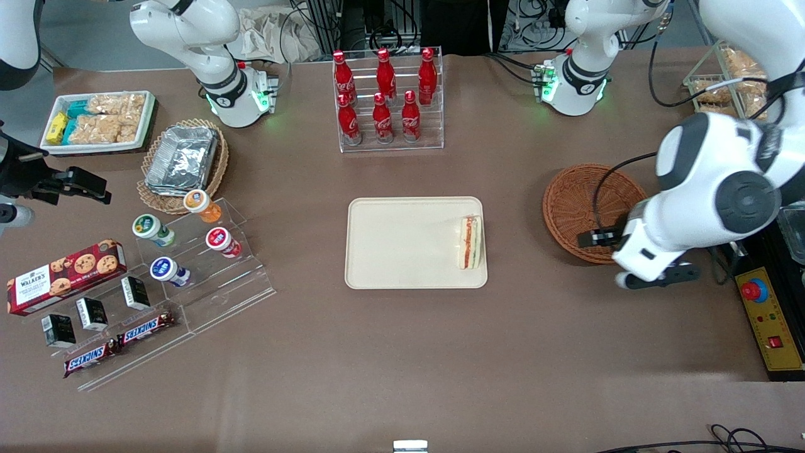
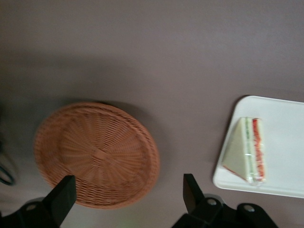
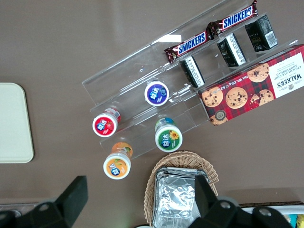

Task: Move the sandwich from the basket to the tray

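The sandwich (image 1: 470,243) (image 2: 248,150), a pale wedge with red and green layers, lies on the cream tray (image 1: 402,245) (image 2: 285,142) at the tray's edge nearest the working arm. The reddish-brown basket (image 1: 582,207) (image 2: 95,154) stands apart from the tray toward the working arm's end and holds nothing. My gripper (image 1: 654,277) (image 2: 128,194) hangs above the basket's rim nearest the front camera, open, with nothing between its fingers (image 2: 64,194).
A rack of red cola bottles (image 1: 387,97) stands farther from the camera than the tray. Toward the parked arm's end are a tan basket with foil containers (image 1: 182,160), yogurt cups on an acrylic stand (image 1: 188,245), snack bars and a cookie box (image 1: 63,274). A control box (image 1: 770,321) lies beside my gripper.
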Action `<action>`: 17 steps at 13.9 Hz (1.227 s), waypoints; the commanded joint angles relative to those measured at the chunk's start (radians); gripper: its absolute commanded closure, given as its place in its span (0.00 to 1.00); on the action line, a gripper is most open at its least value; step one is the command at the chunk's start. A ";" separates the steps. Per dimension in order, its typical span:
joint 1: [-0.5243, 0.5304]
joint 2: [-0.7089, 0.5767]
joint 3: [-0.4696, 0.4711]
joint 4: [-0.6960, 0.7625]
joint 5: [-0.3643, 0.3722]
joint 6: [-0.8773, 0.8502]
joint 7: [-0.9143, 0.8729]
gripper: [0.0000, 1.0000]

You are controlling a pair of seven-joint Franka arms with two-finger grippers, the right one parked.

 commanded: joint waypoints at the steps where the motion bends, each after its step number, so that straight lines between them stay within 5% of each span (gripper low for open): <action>1: 0.055 -0.072 -0.009 -0.025 0.023 -0.005 0.122 0.00; 7: 0.175 -0.138 -0.009 0.044 0.017 -0.044 0.351 0.00; 17: 0.189 -0.130 -0.013 0.176 0.000 -0.149 0.377 0.00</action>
